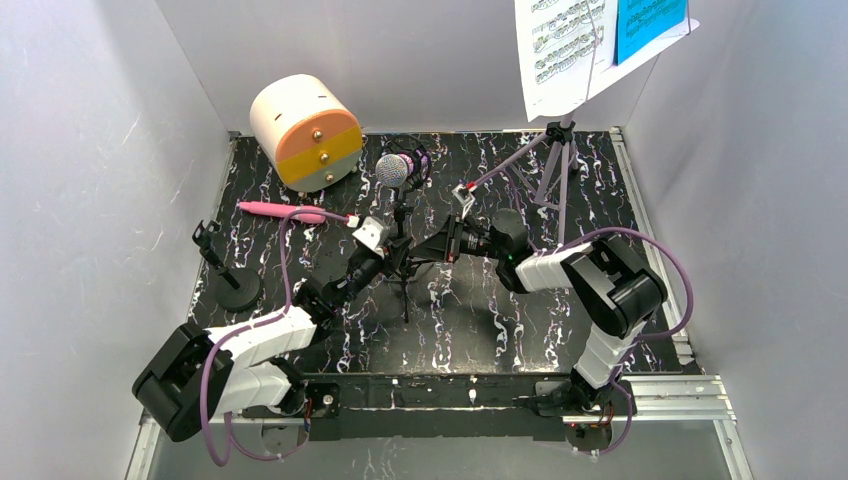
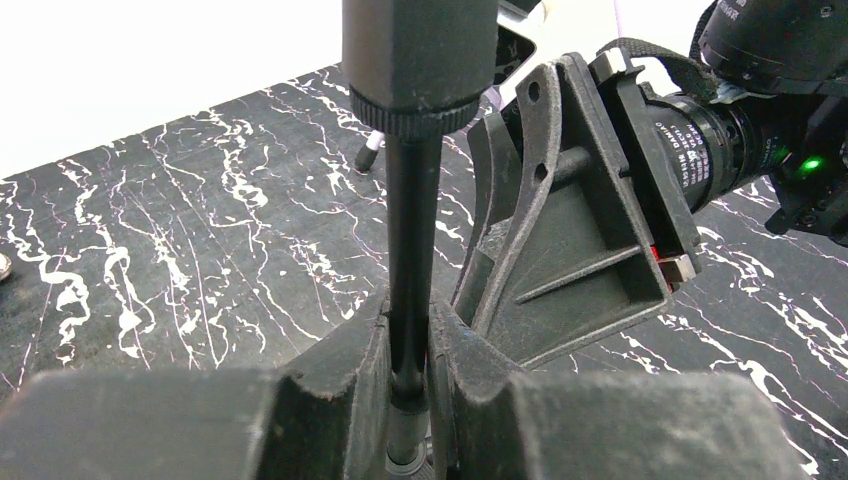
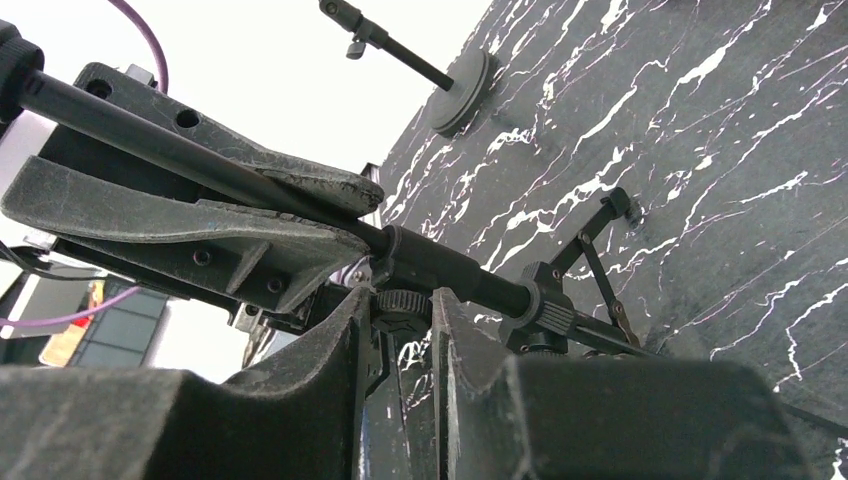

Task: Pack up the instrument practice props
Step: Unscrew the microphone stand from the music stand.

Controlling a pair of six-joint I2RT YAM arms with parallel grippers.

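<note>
Two hands meet at the mic tripod (image 3: 462, 276) mid-bench (image 1: 480, 320): left hand (image 2: 409, 332) clenched on its pole (image 2: 411, 220), right hand (image 3: 398, 322) around its knob (image 3: 402, 298), grasp unclear. Uneven pulling could topple the purple microphone (image 1: 393, 168).

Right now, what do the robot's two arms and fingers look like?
Both the left arm and right arm have white shells and bulky black joints, each trailed by a looping purple cable. The fingers are scuffed dark grey plastic wedges. A green light glows on the right wrist.
</note>
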